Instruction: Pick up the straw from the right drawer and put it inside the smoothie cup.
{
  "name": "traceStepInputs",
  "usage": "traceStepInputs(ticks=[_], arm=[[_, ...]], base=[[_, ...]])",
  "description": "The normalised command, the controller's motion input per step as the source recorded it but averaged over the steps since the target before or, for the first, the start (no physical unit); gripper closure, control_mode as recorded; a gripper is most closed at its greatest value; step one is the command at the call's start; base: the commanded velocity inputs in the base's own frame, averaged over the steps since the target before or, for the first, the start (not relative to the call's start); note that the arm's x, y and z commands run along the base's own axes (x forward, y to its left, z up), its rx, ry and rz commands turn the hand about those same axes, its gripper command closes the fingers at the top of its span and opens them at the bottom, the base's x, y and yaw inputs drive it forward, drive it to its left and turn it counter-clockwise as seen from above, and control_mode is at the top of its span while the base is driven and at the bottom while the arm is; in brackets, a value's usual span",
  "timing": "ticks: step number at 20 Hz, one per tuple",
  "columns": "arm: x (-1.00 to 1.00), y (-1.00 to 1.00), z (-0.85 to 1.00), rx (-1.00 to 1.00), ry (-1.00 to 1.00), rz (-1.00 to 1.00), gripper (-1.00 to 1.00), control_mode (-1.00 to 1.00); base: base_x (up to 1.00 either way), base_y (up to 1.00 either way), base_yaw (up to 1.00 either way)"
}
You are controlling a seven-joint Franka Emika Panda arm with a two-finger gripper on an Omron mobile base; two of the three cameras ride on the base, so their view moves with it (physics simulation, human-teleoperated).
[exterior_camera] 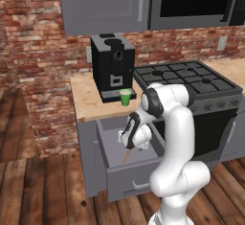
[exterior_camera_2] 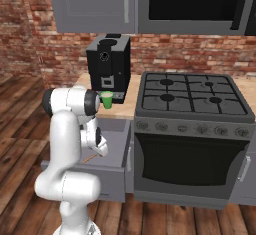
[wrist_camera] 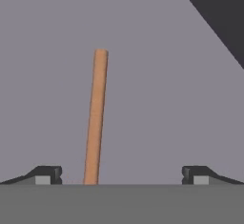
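The right drawer (exterior_camera: pixel 134 175) stands pulled out below the counter, and my hand reaches down into it. On the drawer's grey floor (wrist_camera: pixel 167 99) lies the straw (wrist_camera: pixel 96 118), a thin tan-orange stick. My gripper (wrist_camera: pixel 122 175) hangs just above it, open, with the straw between the fingertips (wrist_camera: pixel 47 174) and left of the middle. From the left base view the straw (exterior_camera: pixel 127 156) pokes out below the gripper (exterior_camera: pixel 128 145). The smoothie cup (exterior_camera: pixel 125 96), small and bright green, stands upright on the counter in front of the coffee machine; it also shows as cup (exterior_camera_2: pixel 106 99).
A black coffee machine (exterior_camera: pixel 113 66) stands on the wooden counter right behind the cup. A black stove with an oven (exterior_camera_2: pixel 192 129) sits to the right of the drawer. Grey wall cabinets (exterior_camera: pixel 103 4) hang above. The drawer's walls (exterior_camera_2: pixel 125 146) close in the hand.
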Motion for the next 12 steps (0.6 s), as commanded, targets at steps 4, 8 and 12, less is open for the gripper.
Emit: traceStepInputs(ticks=[4, 8, 12], arm=[[0.14, 0.02, -0.18, 0.00, 0.00, -0.03, -1.00, -1.00], [0.12, 0.00, -0.21, 0.00, 0.00, -0.03, -1.00, -1.00], [0.12, 0.00, -0.20, 0.00, 0.00, -0.03, -1.00, -1.00]], base=[[0.00, 0.00, 0.00], [0.00, 0.00, 0.00], [0.00, 0.00, 0.00]])
